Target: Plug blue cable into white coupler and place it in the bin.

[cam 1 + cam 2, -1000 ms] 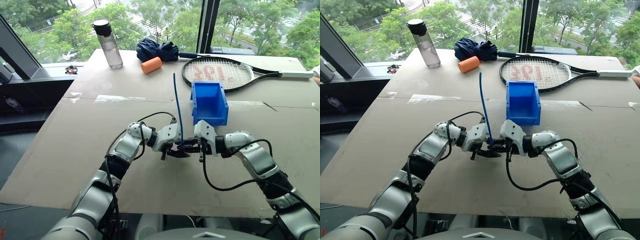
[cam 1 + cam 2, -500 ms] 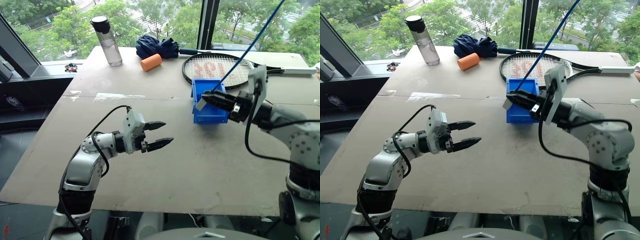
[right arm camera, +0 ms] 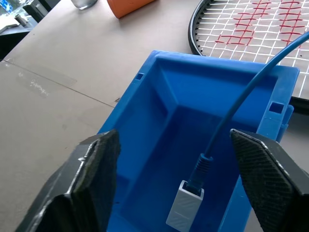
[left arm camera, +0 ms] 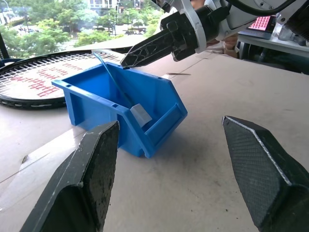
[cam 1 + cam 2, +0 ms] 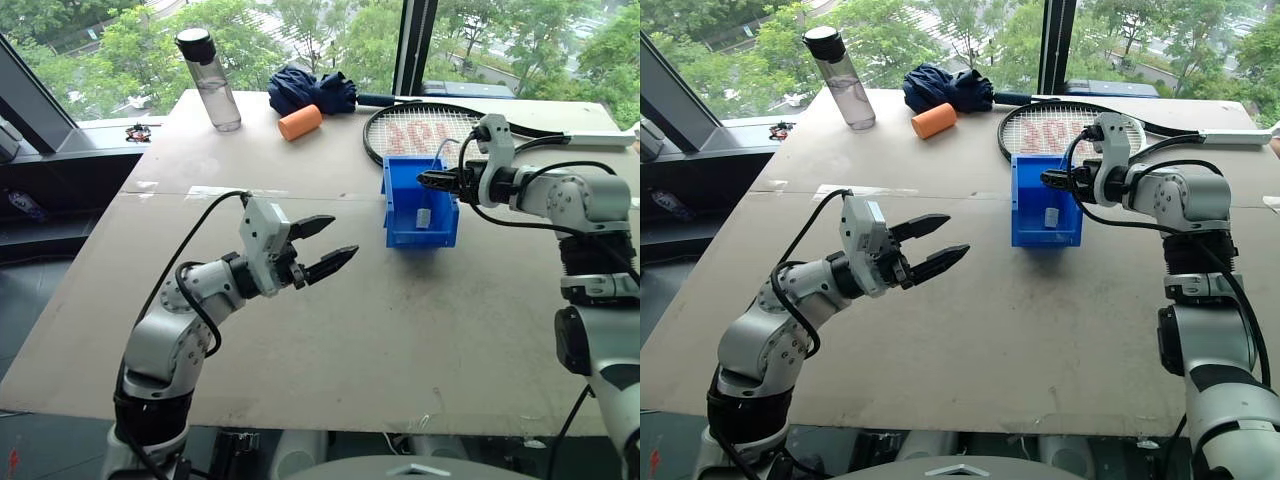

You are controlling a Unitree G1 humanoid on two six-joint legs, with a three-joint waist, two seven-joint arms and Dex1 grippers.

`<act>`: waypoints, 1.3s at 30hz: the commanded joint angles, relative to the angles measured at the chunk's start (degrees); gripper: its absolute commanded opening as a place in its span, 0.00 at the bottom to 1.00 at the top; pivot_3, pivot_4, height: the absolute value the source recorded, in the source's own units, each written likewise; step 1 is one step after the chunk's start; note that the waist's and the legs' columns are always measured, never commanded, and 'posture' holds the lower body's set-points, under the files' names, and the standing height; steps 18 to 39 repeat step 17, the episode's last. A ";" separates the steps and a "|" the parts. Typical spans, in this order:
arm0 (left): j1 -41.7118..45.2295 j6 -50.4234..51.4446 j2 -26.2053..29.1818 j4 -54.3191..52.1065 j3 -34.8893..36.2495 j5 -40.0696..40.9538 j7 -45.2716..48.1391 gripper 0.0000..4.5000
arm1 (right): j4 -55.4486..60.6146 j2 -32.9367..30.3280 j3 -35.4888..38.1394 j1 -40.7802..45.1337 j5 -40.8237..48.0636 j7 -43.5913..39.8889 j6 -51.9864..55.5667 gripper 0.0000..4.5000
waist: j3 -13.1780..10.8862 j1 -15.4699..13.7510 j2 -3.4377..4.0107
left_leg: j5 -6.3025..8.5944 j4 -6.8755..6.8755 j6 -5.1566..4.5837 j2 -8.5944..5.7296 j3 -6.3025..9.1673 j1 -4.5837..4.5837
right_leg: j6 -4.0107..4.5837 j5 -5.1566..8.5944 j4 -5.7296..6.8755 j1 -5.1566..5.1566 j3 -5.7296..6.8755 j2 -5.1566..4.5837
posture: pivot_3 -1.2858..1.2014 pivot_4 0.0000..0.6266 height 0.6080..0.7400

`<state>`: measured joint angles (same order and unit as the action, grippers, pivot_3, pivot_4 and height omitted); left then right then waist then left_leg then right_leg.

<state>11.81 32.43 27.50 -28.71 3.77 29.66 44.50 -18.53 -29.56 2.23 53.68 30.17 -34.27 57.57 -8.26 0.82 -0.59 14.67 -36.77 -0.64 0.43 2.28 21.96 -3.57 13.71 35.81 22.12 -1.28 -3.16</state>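
The blue bin stands on the table in front of the racket. Inside it lies the white coupler with the blue cable plugged into it. The cable rises out over the bin's rim. My right gripper hovers over the bin's far side, open, its fingers wide on either side of the coupler and touching neither coupler nor cable. My left gripper is open and empty, held level above the table to the left of the bin and pointing toward it. The left wrist view looks at the bin, the coupler and the right gripper.
At the back of the cardboard-covered table lie a tennis racket, an orange cylinder and a folded dark blue umbrella. A clear water bottle stands beside them. Window frames rise behind the table.
My right gripper carried the cable and coupler from the table's middle to the bin and opened; they now lie inside. My left gripper let go, opened, rose and drew back left.
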 commanded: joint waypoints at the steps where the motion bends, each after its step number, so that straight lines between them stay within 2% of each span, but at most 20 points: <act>1: -2.35 1.66 2.41 -4.07 1.28 2.16 -0.58 0.77 | 24.35 -6.76 6.33 -12.63 5.90 -9.59 -5.47 0.99 | 0.02 -0.59 -0.09 | 0.00 0.02 0.00 0.01 0.08 0.02 | -0.01 0.01 -0.04 -0.01 0.09 0.00 | 0.52 0.24 1.00; 3: -3.75 2.62 3.44 -5.11 2.18 3.42 -0.92 0.77 | 34.16 -9.30 11.57 -21.88 8.93 -11.96 -7.20 0.99 | 0.04 -1.53 -0.17 | 0.00 0.06 0.00 0.01 0.28 0.12 | -0.03 0.02 -0.18 -0.04 0.25 -0.01 | 0.52 0.24 1.00; 5: -5.26 3.97 4.30 -6.50 3.24 5.66 -1.35 0.77 | 40.49 -10.96 15.66 -31.60 8.05 -14.02 -12.93 0.99 | 0.01 -1.61 -0.15 | 0.01 0.05 -0.01 0.00 0.48 0.14 | -0.07 0.04 -0.23 -0.05 0.19 -0.04 | 0.52 0.24 1.00; 7: -8.26 5.20 6.06 -8.12 4.88 7.36 -0.92 0.77 | 44.48 -11.81 22.02 -45.65 4.68 -19.95 -23.68 0.99 | -0.03 -1.57 -0.26 | 0.01 0.03 -0.01 0.00 0.47 0.11 | -0.07 0.04 -0.22 -0.08 0.16 -0.05 | 0.52 0.24 1.00; 12: -16.69 6.42 11.34 -9.76 10.63 10.75 1.52 0.77 | 46.21 -9.80 36.56 -68.81 1.85 -26.32 -38.02 0.99 | -0.13 -1.03 -0.09 | 0.02 0.02 0.00 0.14 0.20 -0.30 | 0.01 0.30 -0.18 -0.38 -0.07 0.01 | 0.52 0.24 1.00; 16: -21.64 5.09 14.52 -9.52 13.87 10.85 3.81 0.77 | 43.97 -7.90 43.19 -80.06 -0.42 -29.85 -46.43 0.99 | -0.11 -0.58 -0.14 | 0.03 0.01 0.00 0.44 -0.18 -0.41 | -0.08 0.36 -0.15 -0.39 -0.19 0.07 | 0.52 0.24 1.00; 39: -21.82 5.42 15.31 -9.07 13.96 11.07 4.26 0.77 | 42.88 -7.28 44.02 -81.86 -0.81 -30.14 -47.95 0.99 | -0.11 -0.58 -0.14 | 0.03 0.01 0.00 0.46 -0.24 -0.42 | -0.09 0.38 -0.15 -0.39 -0.19 0.06 | 0.52 0.24 1.00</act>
